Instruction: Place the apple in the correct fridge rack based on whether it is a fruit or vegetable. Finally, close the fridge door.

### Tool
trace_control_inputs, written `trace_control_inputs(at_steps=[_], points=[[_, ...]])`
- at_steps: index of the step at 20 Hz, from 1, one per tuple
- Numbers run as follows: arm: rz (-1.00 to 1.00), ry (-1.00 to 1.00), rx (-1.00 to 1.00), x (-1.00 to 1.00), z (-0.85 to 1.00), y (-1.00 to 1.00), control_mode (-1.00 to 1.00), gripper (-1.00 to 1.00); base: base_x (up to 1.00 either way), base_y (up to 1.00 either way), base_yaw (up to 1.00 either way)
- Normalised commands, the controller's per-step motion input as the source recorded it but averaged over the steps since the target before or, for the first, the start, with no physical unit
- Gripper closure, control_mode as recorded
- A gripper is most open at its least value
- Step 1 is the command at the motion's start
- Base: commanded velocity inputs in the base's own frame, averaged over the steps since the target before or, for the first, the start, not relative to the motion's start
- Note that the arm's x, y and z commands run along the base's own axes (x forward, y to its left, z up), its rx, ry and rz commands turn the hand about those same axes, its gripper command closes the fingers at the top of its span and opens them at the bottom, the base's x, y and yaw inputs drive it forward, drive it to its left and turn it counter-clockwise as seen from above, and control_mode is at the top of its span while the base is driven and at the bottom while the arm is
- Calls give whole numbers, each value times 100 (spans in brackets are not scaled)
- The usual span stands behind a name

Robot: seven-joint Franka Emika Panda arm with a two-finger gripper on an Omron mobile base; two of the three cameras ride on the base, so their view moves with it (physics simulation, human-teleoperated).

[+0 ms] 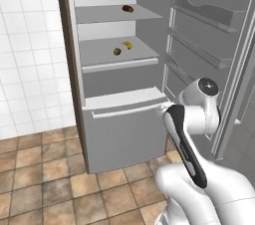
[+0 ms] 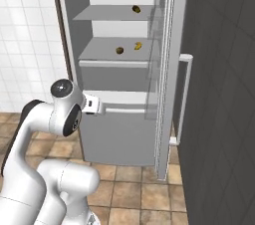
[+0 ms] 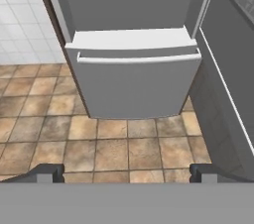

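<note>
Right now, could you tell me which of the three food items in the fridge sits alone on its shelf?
The dark brown-orange oblong item lies alone on the upper shelf; the apple and yellow curved fruit share the lower rack.

Olive apple (image 1: 117, 51) rests on the lower fridge rack (image 1: 99, 55); fridge door (image 1: 209, 45) open.

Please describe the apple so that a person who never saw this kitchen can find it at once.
Look into the open fridge and find the lower shelf of its two grey shelves. Two small things lie there; the apple is the round olive-brown ball on the left, while its neighbour, the banana, is yellow and curved.
</note>
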Motion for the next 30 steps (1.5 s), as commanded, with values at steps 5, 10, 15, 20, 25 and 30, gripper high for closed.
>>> trace_control_inputs(at_steps=[5,10,15,20,25,30], points=[[0,0,0,0,0,0,100,-100,24,0,0],[0,0,0,0,0,0,100,-100,48,-7,0],[0,0,0,0,0,0,100,-100,53,-13,0],[0,0,0,0,0,0,100,-100,5,-34,0],[0,0,0,0,0,-8,-100,-100,0,-6,0],[0,0,0,0,0,0,-100,-100,0,0,0]])
